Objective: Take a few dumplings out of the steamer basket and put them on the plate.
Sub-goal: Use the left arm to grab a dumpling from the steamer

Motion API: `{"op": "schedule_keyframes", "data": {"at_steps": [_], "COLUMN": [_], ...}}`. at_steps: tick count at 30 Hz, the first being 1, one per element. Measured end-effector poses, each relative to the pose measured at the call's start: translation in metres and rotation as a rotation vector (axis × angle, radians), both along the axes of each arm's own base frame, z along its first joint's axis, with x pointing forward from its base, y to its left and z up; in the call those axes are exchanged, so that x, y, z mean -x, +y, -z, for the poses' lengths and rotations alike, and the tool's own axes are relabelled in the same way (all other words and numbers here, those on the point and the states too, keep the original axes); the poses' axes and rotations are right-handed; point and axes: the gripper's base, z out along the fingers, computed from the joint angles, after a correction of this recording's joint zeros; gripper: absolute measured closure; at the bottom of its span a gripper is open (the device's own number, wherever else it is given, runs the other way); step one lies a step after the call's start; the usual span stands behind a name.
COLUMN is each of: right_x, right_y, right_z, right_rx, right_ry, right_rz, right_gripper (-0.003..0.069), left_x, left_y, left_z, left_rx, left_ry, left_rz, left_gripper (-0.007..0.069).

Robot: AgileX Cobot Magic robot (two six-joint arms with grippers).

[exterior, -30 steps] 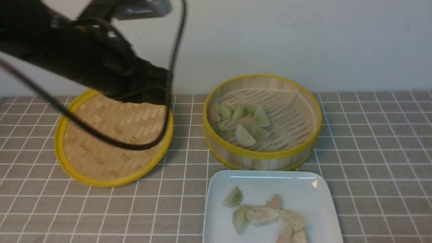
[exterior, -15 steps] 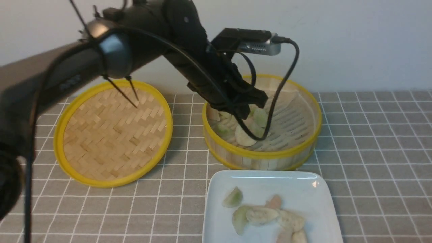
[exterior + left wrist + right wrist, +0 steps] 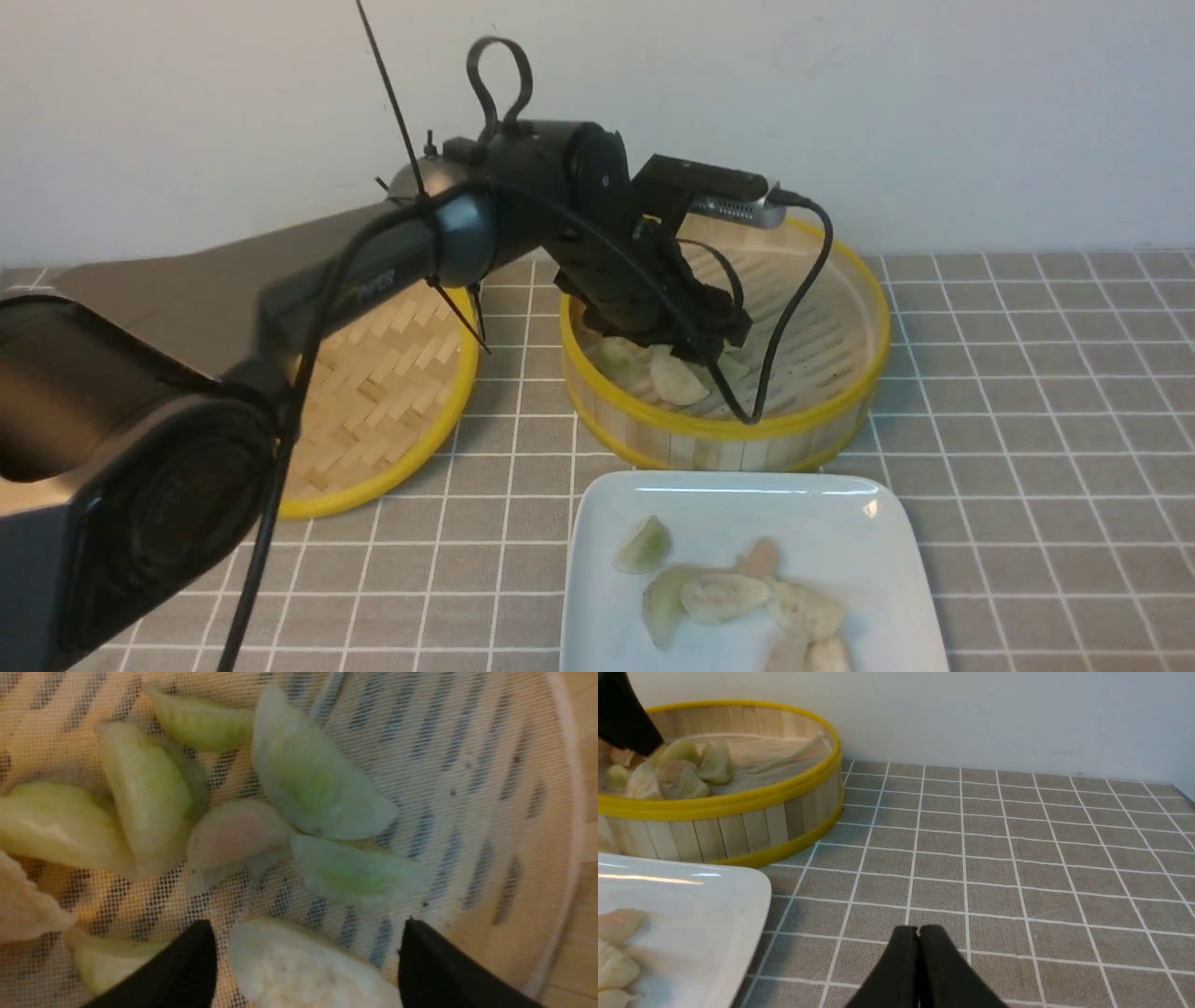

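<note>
The steamer basket (image 3: 845, 397) stands behind the plate (image 3: 840, 532); it also shows in the right wrist view (image 3: 738, 833). Several dumplings lie in it, pale green (image 3: 308, 779), pinkish (image 3: 233, 833) and cream-white (image 3: 299, 970). My left gripper (image 3: 691, 350) is low inside the basket, open, its fingertips (image 3: 191, 956) either side of the cream-white dumpling (image 3: 677, 381). Several dumplings (image 3: 724, 597) lie on the plate. My right gripper (image 3: 918, 929) is shut and empty, over the tiled table to the right of the plate (image 3: 691, 891).
The flat woven lid (image 3: 373, 411) with a yellow rim lies left of the basket, partly behind my left arm. A mesh liner (image 3: 467, 788) covers the basket floor. A white wall (image 3: 934, 112) runs behind the table.
My left arm swung from over the lid to the right and came down into the basket, ending low among the dumplings. The dumplings on the plate have not moved.
</note>
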Motion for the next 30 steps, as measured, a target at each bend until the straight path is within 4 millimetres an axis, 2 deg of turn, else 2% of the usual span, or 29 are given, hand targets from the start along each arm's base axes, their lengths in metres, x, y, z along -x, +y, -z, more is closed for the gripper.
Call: {"op": "schedule_keyframes", "data": {"at_steps": [2, 7, 11, 13, 16, 22, 25, 27, 28, 29, 30], "right_x": [0.0, 0.0, 0.0, 0.0, 0.0, 0.0, 0.0, 0.0, 0.0, 0.0, 0.0], "right_y": [0.0, 0.0, 0.0, 0.0, 0.0, 0.0, 0.0, 0.0, 0.0, 0.0, 0.0], "right_z": [0.0, 0.0, 0.0, 0.0, 0.0, 0.0, 0.0, 0.0, 0.0, 0.0, 0.0], "right_rx": [0.0, 0.0, 0.0, 0.0, 0.0, 0.0, 0.0, 0.0, 0.0, 0.0, 0.0], "right_ry": [0.0, 0.0, 0.0, 0.0, -0.001, -0.001, -0.001, -0.001, -0.001, -0.001, -0.001], "right_rz": [0.0, 0.0, 0.0, 0.0, 0.0, 0.0, 0.0, 0.0, 0.0, 0.0, 0.0], "right_gripper": [0.0672, 0.0672, 0.0672, 0.0672, 0.0672, 0.0672, 0.0672, 0.0672, 0.0672, 0.0672, 0.0672], "left_x": [-0.004, -0.007, -0.008, -0.006, -0.005, -0.004, -0.003, 0.0, 0.005, 0.005, 0.015], "left_y": [-0.001, -0.002, -0.003, -0.003, -0.003, -0.005, -0.007, -0.007, -0.005, -0.005, 0.0], "left_z": [0.014, 0.02, 0.027, 0.03, 0.03, 0.025, 0.01, -0.011, -0.033, -0.033, -0.062], "left_rx": [-0.016, -0.012, -0.018, -0.029, -0.033, -0.039, -0.04, -0.035, -0.03, -0.03, -0.03], "left_ry": [0.002, -0.009, 0.002, 0.023, 0.039, 0.052, 0.064, 0.06, 0.056, 0.056, 0.055], "left_rz": [-0.003, -0.009, -0.009, -0.003, 0.0, 0.017, 0.034, 0.049, 0.061, 0.061, 0.081], "left_gripper": [0.0081, 0.0077, 0.0157, 0.0256, 0.0337, 0.0337, 0.0338, 0.034, 0.0339, 0.0339, 0.0339]}}
